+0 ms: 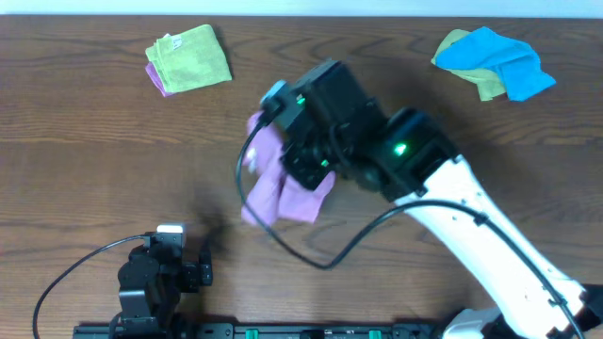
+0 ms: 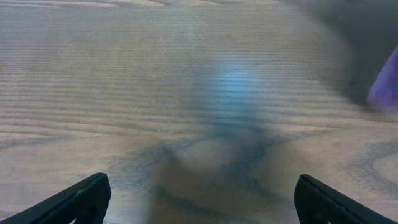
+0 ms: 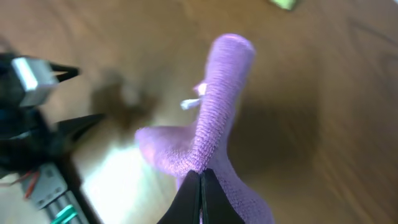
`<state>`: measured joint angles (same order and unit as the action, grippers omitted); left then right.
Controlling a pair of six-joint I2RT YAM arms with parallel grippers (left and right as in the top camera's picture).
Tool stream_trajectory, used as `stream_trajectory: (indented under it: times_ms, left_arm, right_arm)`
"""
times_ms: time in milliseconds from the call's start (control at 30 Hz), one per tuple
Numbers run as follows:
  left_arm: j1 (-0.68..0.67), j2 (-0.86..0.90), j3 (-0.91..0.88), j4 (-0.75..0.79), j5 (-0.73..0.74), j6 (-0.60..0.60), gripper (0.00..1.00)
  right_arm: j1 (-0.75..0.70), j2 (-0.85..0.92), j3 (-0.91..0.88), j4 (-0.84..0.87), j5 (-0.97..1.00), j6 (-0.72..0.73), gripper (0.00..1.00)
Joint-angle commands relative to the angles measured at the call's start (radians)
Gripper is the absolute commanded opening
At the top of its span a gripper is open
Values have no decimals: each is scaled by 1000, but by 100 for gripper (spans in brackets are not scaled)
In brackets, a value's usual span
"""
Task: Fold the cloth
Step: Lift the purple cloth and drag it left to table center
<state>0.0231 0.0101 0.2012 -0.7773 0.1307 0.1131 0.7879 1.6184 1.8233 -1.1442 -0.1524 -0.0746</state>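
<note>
The lilac cloth hangs bunched under my right arm near the table's middle, partly hidden by the arm in the overhead view. In the right wrist view my right gripper is shut on a fold of the cloth, which is lifted and stretched into a narrow band; a small white tag shows at its edge. My left gripper rests at the front left, open and empty. In the left wrist view its fingers are spread over bare wood, with a sliver of the cloth at the right edge.
A lime-green folded cloth lies at the back left, on top of another purple cloth. A bright blue cloth lies at the back right, over a green one. The wooden table surrounds them. Black rail and cables run along the front edge.
</note>
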Motion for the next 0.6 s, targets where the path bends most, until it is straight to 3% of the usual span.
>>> stream_trajectory:
  times_ms: [0,267,400,433,500,567]
  left_arm:
    - [-4,-6,-23,-31,-7,22,95]
    - [-4,-6,-23,-31,-7,22,96]
    - [-4,-6,-23,-31,-7,22,95]
    - [-4,-6,-23,-31,-7,22,96]
    - [-4,-6,-23,-31,-7,22,95]
    - [-4,-6,-23,-31,-8,22,95]
  right_arm:
    - [18,-17,13,1,-13,29,1]
    - [-62,106,13,29,3,5,1]
    - [-168,274,13,222,220,5,1]
    - [-206,326,13,323,336,5,5]
    - [-271,401,15,480,505,6,29]
    - [-342,443,21,538,545,7,58]
